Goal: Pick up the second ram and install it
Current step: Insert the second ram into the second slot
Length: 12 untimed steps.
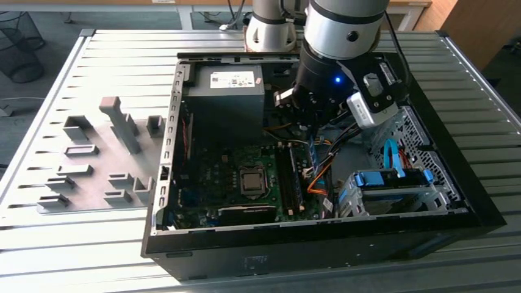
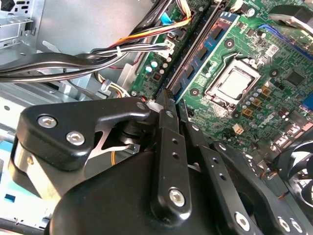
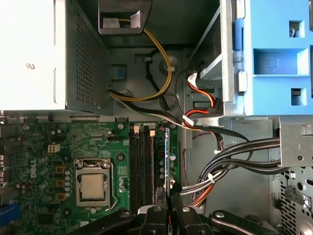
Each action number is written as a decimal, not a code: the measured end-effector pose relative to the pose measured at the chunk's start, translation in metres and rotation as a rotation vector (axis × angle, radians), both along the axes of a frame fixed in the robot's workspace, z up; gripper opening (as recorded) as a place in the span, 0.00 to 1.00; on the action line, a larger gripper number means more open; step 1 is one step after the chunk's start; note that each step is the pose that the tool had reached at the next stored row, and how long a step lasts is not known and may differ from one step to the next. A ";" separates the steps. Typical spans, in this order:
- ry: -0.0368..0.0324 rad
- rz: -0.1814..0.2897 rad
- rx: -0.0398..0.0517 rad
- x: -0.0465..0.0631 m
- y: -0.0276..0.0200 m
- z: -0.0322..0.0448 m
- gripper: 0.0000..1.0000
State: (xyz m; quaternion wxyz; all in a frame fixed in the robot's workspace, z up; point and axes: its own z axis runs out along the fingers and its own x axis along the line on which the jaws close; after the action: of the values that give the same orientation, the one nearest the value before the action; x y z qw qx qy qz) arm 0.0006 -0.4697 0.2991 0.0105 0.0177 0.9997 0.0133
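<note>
Slatted grey metal table (image 1: 97, 55) carrying an open computer case (image 1: 326, 244), with grey fixture blocks (image 1: 122, 122) standing towards the exterior view's left. The arm (image 1: 342, 30) reaches down into the case beside the power supply (image 1: 228, 91), close to the blue drive bracket (image 1: 391, 180).

The gripper (image 3: 168, 193) sits over the end of the black memory slots (image 3: 142, 161). Its fingers (image 3: 156, 215) are drawn almost together, leaving a gap no wider than a board. They pinch the near end of the second ram (image 3: 167, 156).

In the first wrist view the stick stands on edge and runs parallel to the slots. It is held in the air beyond their outermost line, on the side away from the CPU socket (image 3: 93, 187) and next to the bundled cables (image 3: 234, 156). In the second wrist view its blue-labelled face (image 2: 204, 53) extends away from the fingertips (image 2: 166, 105), alongside a black slot. The exterior view places it directly below the gripper (image 1: 313, 145). It is not seated.
</note>
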 end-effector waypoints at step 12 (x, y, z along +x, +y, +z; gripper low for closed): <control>0.0077 0.000 0.0001 0.000 -0.0002 -0.0121 0.14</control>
State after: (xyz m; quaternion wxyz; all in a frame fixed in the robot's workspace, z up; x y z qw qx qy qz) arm 0.0006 -0.4699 0.2870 0.0066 0.0177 0.9997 0.0133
